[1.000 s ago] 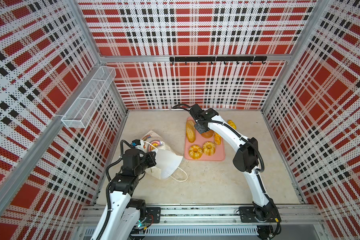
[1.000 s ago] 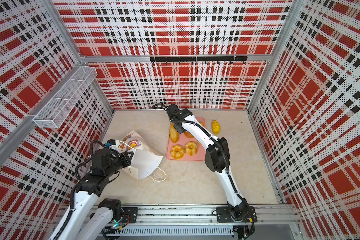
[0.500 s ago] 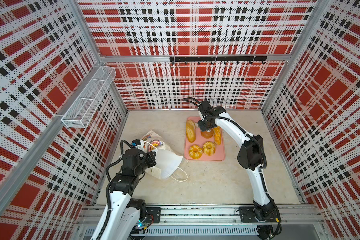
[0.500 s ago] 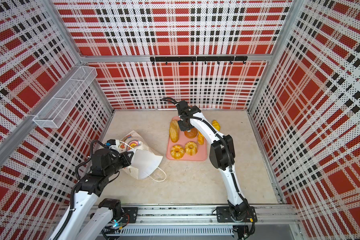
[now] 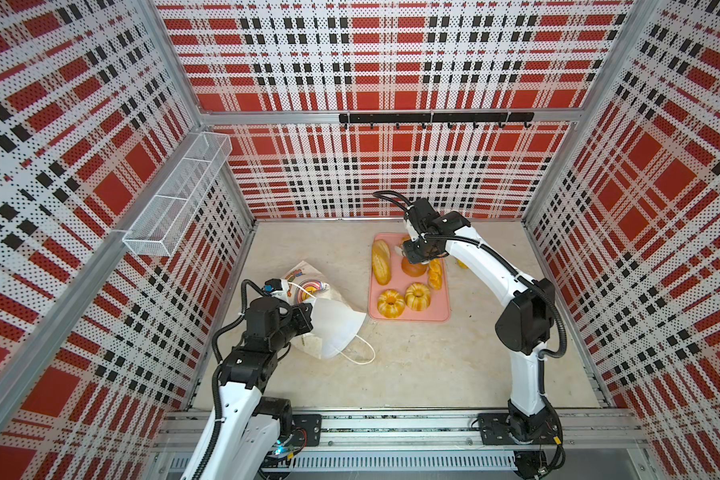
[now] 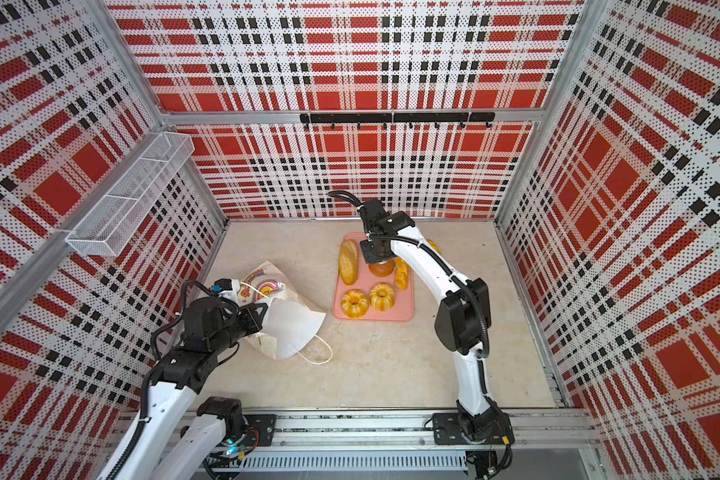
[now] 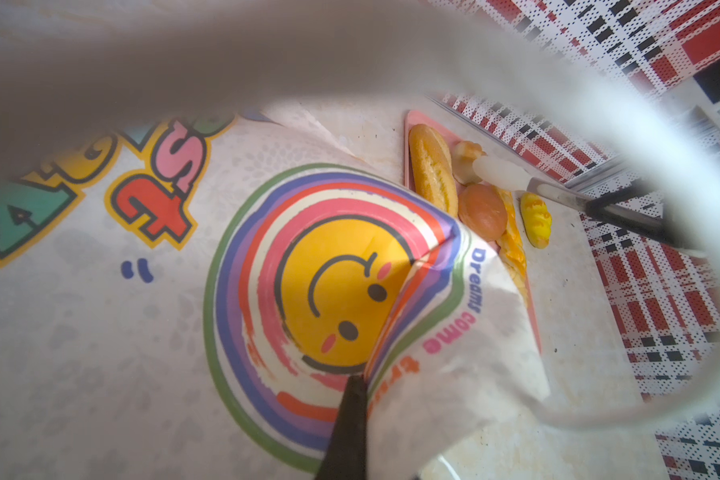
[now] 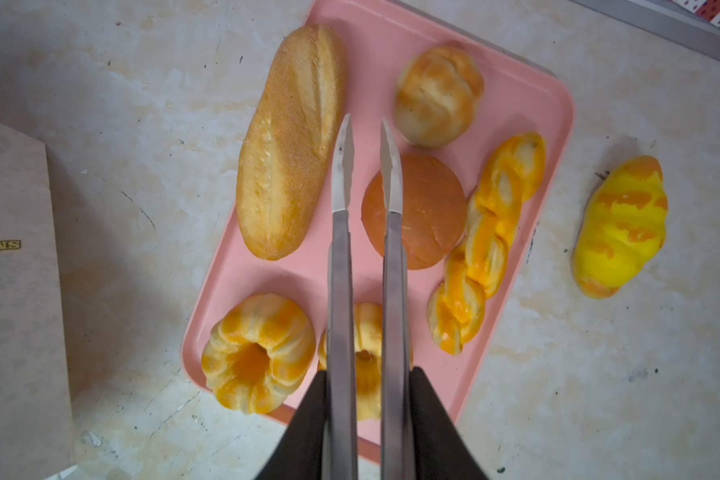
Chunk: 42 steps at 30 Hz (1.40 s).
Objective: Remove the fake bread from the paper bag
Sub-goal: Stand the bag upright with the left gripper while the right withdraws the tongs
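Under tongs point(image 8: 341, 270), bun point(image 8: 429, 216) part-hidden; left tool point(image 5: 306, 311) apparently pinches bag point(image 5: 335, 328).

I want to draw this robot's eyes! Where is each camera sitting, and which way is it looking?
Top views: high over the front rail, looking down; both arms, the paper bag and pink tray show.
Left wrist: on the left arm, looking along the paper bag toward the tray; the left gripper shows, pinching the bag.
Right wrist: on the right arm, looking down at the tray; the right gripper shows, holding tongs.
Shared: both wrist views show the long loaf.
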{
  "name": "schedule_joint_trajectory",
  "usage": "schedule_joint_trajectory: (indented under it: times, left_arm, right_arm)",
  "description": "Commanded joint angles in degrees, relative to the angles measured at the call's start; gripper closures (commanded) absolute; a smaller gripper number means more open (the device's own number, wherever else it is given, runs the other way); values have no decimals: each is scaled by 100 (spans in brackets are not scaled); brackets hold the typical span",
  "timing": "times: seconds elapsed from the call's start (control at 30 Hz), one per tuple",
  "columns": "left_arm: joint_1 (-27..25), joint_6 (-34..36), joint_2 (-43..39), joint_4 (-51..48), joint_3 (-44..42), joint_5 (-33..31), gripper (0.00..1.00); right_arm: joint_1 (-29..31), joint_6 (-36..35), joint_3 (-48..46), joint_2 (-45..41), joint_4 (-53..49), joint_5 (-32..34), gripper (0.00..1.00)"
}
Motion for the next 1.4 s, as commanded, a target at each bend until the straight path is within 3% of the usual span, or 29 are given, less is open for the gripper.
schedule_joint_trajectory:
  times: [0.0,0.2,0.37,0.67,1.0,1.13,1.23,1.37]
  left_arm:
    - [-75,142,-177,134,-105,37,100]
    - [-146,428,-563,571,-430,104,100]
    - [-262,1721,-247,291,10,104,100]
    - [-232,4601,-488,-328,739,639,100]
    - [-328,5571,-423,-684,799,522,100]
    - [-487,4998,-497,-389,769,-80,100]
    - [-541,3914,-328,-310,1009,-661,100]
    - [-579,2452,132,-446,1499,-846,100]
  right_arm:
    - [-63,155,-364,-624,247,-1,67]
    - [-110,434,-1857,-1882,890,-838,67]
    - [-112,607,-3616,-3261,1962,-1628,68]
    - [-130,509,-5905,-5372,2944,-1575,69]
    - [-136,520,-7014,-6497,3467,-1492,68]
    - [-143,546,-7107,-6561,3524,-1635,68]
    - [-136,558,-7112,-6557,3483,-1577,71]
    - [-154,606,-6993,-6444,3180,-1335,74]
